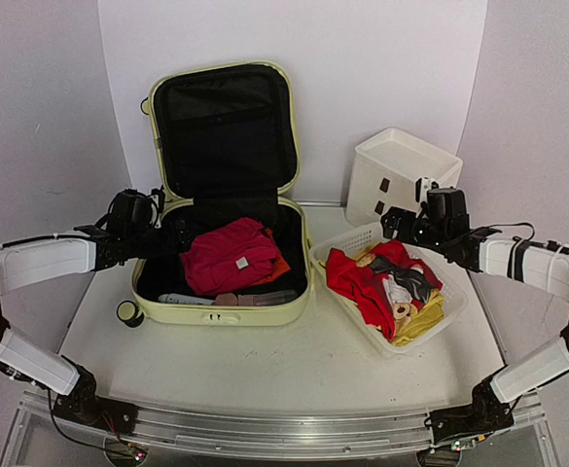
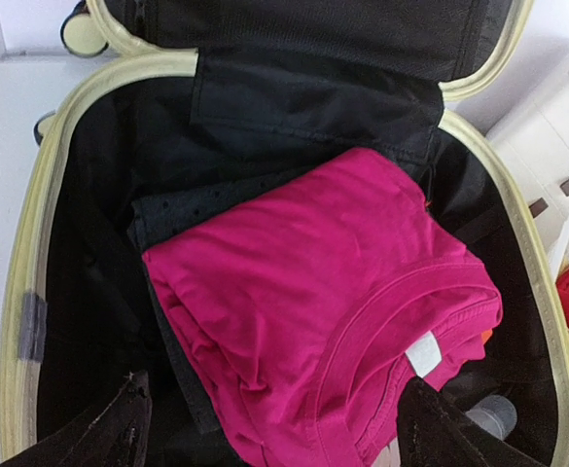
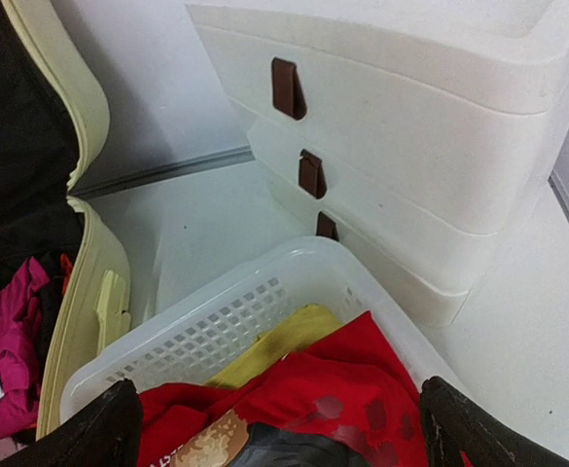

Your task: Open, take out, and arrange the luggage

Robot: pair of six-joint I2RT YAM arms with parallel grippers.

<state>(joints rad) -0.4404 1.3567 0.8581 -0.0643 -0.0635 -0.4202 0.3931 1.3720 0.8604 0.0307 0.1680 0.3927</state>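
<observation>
The luggage (image 1: 221, 313), a pale yellow-green suitcase, lies open with its black-lined lid (image 1: 224, 126) standing upright. Inside it, a folded magenta shirt (image 1: 231, 255) rests on dark clothes, with an orange piece beneath. My left gripper (image 1: 167, 238) hangs over the suitcase's left side. In the left wrist view it (image 2: 279, 433) is open, its fingers on either side of the magenta shirt (image 2: 303, 292) near the collar. My right gripper (image 1: 396, 226) is open above the white basket's far end, with nothing between its fingers (image 3: 459, 428).
The white mesh basket (image 1: 357, 238) right of the suitcase holds red, yellow and dark clothes (image 3: 342, 379). A white three-drawer box (image 1: 401, 170) stands behind it, with brown handles (image 3: 286, 88). A black caster wheel (image 1: 128, 312) sticks out at the suitcase's front left.
</observation>
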